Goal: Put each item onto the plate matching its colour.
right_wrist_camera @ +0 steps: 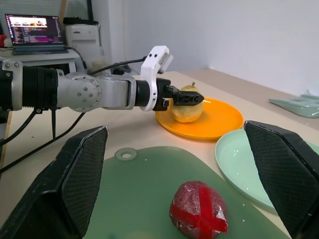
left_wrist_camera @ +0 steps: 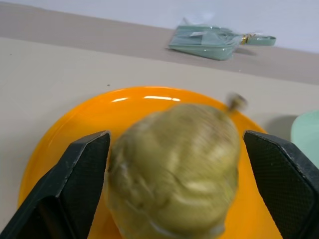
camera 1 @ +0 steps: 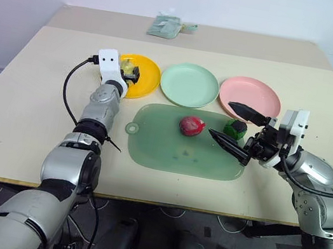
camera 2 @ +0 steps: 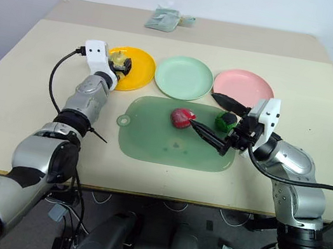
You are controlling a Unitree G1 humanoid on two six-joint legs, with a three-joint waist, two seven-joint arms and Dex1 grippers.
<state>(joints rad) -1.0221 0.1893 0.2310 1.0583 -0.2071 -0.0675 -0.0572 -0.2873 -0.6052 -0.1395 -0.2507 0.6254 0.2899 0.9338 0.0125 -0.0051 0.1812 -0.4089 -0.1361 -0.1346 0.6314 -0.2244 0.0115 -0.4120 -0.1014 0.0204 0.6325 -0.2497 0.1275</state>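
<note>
Left wrist view: my left gripper (left_wrist_camera: 172, 164) stands wide around the pear (left_wrist_camera: 174, 167) on the yellow plate (left_wrist_camera: 75, 129); right gripper (camera 1: 238, 127), wide, takes the red lump (camera 1: 192, 126) next.

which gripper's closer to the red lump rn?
Right. The right gripper hangs open just beside the red lump over the green mat. The left gripper is away over the yellow plate, fingers open around the yellow pear.
</note>
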